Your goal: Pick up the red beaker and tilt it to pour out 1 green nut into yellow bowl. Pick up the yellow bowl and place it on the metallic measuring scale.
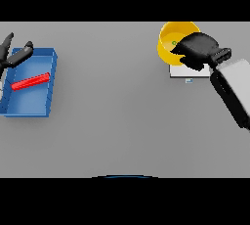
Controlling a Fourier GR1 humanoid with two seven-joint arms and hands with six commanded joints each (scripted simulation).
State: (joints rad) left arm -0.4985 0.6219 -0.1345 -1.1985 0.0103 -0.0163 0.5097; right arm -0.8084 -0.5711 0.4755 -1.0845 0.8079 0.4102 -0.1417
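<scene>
Nearly there: I have my right hand [197, 49] curled round the yellow bowl [172, 37] (green nut [174, 43] inside), over the scale [186, 72]; left hand [12, 55] splayed, idle.

No legible text or labels

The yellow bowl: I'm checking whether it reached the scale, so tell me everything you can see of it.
The yellow bowl is round, open-topped and plain bright yellow, standing upright at the table's far right. A small green nut lies inside. The right hand covers its near right side, fingers curled over the rim. It overlaps the far edge of the pale flat scale; whether it rests there or is held above cannot be told.
</scene>
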